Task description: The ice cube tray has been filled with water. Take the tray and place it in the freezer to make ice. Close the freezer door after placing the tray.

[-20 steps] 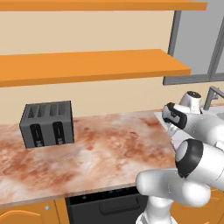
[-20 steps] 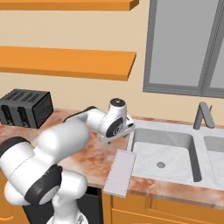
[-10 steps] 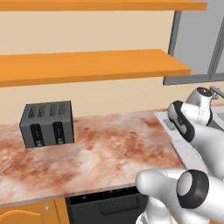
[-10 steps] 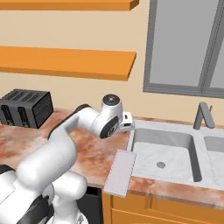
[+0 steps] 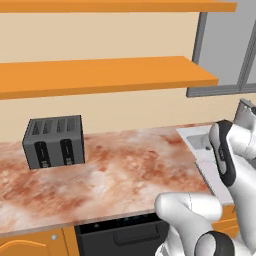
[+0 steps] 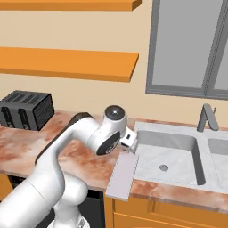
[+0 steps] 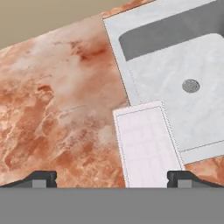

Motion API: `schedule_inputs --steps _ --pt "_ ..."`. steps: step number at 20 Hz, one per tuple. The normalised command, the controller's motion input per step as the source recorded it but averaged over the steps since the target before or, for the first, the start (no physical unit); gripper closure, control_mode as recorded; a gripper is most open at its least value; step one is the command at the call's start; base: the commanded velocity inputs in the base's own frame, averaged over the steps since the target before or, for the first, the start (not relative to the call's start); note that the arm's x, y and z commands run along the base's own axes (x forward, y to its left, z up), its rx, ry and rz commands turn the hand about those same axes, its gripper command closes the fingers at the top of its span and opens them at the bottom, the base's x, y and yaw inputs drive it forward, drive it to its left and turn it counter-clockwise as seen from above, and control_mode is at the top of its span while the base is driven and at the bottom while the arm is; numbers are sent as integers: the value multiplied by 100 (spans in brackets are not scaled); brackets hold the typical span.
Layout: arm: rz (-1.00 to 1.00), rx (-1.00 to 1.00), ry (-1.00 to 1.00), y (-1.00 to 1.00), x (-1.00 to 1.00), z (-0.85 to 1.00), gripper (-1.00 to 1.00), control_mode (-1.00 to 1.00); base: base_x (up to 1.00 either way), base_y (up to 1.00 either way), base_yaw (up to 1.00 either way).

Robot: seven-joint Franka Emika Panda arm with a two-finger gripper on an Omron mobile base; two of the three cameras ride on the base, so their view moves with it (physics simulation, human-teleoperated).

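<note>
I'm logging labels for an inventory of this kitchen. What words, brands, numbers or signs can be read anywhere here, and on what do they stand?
None: no readable text anywhere.
Dark grey four-slot toaster: plain, no brand.
Pale lavender-grey flat ice cube tray: only a grid pattern.
Grey marbled sink and orange wall shelves: unmarked.

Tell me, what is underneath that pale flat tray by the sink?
The ice cube tray lies on the marbled counter, one long edge over the sink rim. What lies directly beneath it is covered.

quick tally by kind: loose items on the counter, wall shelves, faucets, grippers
Ice cube tray: 1
Toaster: 1
Orange wall shelves: 2
Faucet: 1
Gripper, open: 1
Total: 6
</note>
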Motion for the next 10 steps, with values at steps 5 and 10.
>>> schedule_inputs --steps 5,10 --pt "-45 40 0 -32 -76 23 -100 -100 0 0 0" --pt "-38 30 -3 -11 -64 25 -100 -100 0 0 0"
